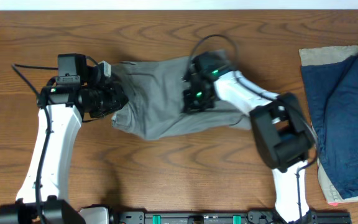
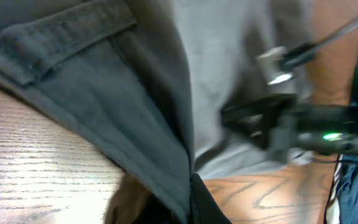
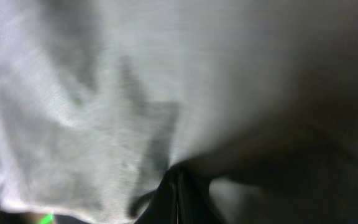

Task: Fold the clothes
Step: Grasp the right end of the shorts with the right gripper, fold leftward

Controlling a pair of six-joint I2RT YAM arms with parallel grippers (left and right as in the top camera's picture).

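- Grey shorts [image 1: 157, 102] lie mid-desk [image 1: 185, 174], rumpled, with no tidy fold showing; I judge most of the folding is left.
- Left claw [image 1: 114, 96] is pinching the left edge, and right claw [image 1: 194, 99] is pinching cloth mid-garment.
- The long axis runs left-right, with the right end dipping toward me.

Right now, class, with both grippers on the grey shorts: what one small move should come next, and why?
Probably bring the right gripper left toward the left gripper, which keeps its edge raised, to bring the held parts of the cloth closer together. Both wrist views show fabric pinched in shut fingers, and the grey shorts lie wrinkled and bunched on the table.
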